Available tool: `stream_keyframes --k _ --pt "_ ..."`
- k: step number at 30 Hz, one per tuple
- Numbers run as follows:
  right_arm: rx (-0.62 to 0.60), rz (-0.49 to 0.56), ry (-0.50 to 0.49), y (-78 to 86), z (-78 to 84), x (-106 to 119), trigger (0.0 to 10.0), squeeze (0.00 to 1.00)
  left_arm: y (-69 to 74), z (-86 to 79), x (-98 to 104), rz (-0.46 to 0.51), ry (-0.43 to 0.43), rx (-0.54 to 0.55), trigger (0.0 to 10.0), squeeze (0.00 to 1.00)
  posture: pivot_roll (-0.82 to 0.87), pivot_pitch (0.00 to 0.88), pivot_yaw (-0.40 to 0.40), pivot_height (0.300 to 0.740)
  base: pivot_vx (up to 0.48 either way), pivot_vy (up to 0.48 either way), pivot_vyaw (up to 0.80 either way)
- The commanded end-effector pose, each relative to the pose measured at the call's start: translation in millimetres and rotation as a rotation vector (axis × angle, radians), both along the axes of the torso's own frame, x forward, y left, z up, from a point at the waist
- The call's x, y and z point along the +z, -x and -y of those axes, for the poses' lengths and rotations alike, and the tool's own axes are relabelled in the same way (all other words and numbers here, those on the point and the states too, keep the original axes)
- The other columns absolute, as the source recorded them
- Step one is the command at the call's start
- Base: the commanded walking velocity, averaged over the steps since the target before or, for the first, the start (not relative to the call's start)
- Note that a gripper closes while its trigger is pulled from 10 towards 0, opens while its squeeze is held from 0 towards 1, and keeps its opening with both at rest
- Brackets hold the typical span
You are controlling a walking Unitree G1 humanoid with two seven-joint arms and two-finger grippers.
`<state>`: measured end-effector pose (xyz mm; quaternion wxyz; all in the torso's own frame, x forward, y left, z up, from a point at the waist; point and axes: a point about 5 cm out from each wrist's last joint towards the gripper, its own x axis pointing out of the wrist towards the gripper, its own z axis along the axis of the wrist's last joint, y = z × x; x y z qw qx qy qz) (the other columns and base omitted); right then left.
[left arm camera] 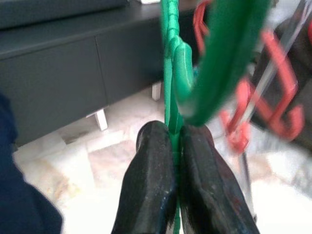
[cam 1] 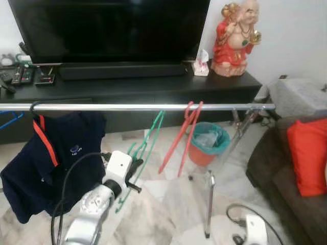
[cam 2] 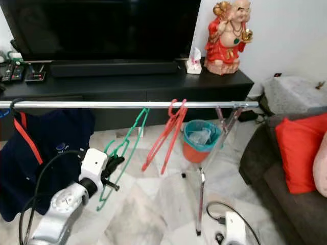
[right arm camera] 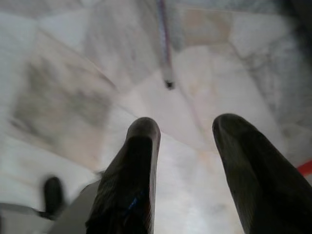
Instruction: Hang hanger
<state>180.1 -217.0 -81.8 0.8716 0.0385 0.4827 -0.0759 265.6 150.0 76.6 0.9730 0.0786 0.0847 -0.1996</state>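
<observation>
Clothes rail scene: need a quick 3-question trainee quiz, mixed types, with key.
1. True or false: the left gripper is shut on the green hanger.
2. Multiple choice: what hangs on the rail nearest its left end? A) a blue hanger B) a red hanger C) a towel
3. Fill in: the right gripper points down at the ____ with its jaws apart.

Key:
1. True. Its jaws pinch the green hanger, whose hook is off the rail.
2. A. The blue hanger; the red hangers sit further right.
3. floor
</observation>
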Motion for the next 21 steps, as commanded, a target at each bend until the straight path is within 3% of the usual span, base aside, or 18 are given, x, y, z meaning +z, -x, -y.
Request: stream_keyframes --k 1,3,12,15,21 --pt "-0.014 -0.012 0.024 4.5 10.8 0 10.0 0.0 -3.8 7.5 8 0.032 0.019 -0.019 10.0 0.0 0.08 0.0 -0.067 0.74 0.0 0.48 -0.79" --pt "-0.014 -0.012 0.024 4.6 10.8 0 10.0 0.0 -3.9 7.6 8 0.035 0.019 -0.019 10.0 0.0 0.08 0.0 -0.067 0.74 0.0 0.42 -0.79" --pt "-0.013 -0.012 0.022 4.7 10.4 0 10.0 0.0 0.6 7.2 6 0.029 -0.001 -0.051 10.0 0.0 0.08 0.0 -0.066 0.74 0.0 0.0 -0.78" --pt "-0.013 -0.012 0.022 4.7 10.3 0 10.0 0.0 2.1 -0.7 4 0.024 -0.032 -0.045 10.0 0.0 0.08 0.0 -0.066 0.74 0.0 0.0 -0.74" --pt "-0.01 -0.006 0.021 4.3 10.2 0 10.0 0.0 3.0 -8.9 -1 -0.01 -0.092 -0.027 10.0 0.0 0.08 0.0 -0.065 0.74 0.0 0.0 -0.08"
